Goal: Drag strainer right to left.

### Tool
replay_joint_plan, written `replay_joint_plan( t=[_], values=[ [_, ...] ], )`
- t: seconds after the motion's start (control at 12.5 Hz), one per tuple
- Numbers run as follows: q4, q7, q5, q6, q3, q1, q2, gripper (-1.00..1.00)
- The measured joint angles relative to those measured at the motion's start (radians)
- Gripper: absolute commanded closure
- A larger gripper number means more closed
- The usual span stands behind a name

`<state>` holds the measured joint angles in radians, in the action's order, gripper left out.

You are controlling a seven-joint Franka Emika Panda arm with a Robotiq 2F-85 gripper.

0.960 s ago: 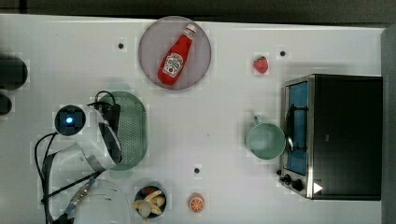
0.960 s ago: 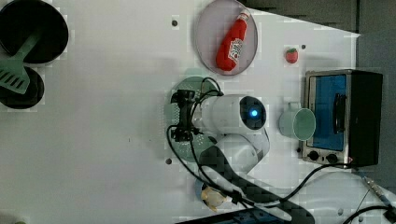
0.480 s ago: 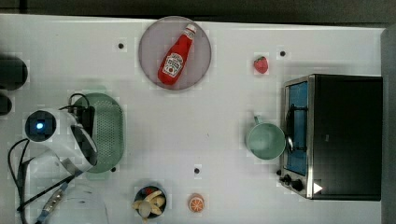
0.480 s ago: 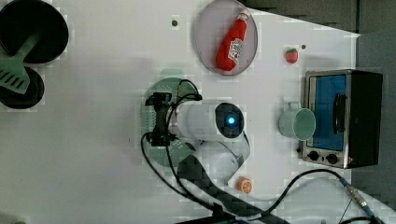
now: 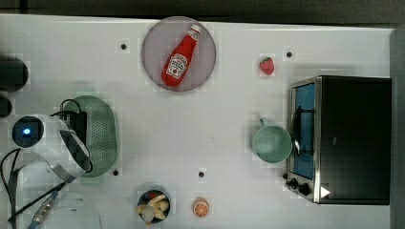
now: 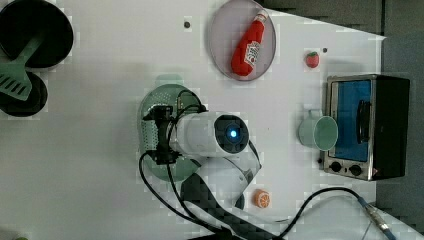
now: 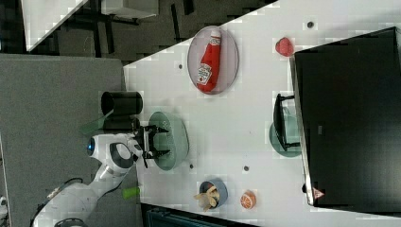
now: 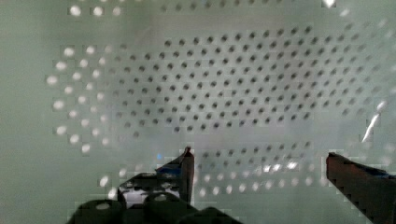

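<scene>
The strainer (image 5: 102,136) is a pale mint-green oval colander lying near the top view's left edge, partly under my arm. In the left view the strainer (image 6: 165,92) pokes out past the wrist, and in the right view the strainer (image 7: 175,137) lies beside the black hand. My gripper (image 8: 259,156) hangs open low inside the strainer (image 8: 224,93), its two dark fingertips spread wide over the perforated floor. In the right view the gripper (image 7: 161,140) reaches into the bowl from its rim side. Nothing sits between the fingers.
A grey plate (image 5: 153,43) carries a red ketchup bottle (image 5: 180,57) at the top view's upper middle. A strawberry (image 5: 267,66), a mint cup (image 5: 271,143) and a toaster oven (image 5: 344,138) stand at the top view's right. A food bowl (image 5: 154,205) and an orange slice (image 5: 201,207) lie along the top view's lower edge.
My arm and the strainer have slid together toward the top view's left. The gripper stayed open inside the strainer. The other objects kept their places.
</scene>
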<state>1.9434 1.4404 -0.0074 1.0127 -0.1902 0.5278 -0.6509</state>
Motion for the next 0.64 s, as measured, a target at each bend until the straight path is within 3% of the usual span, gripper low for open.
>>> replay_joint_plan(
  t=[0.32,0.64],
  values=[
    [0.025,-0.174,0.000,-0.305,0.030,-0.008,0.155,-1.00],
    [0.024,-0.419,0.005,-0.495,0.128,-0.018,0.421,-1.00]
  ],
)
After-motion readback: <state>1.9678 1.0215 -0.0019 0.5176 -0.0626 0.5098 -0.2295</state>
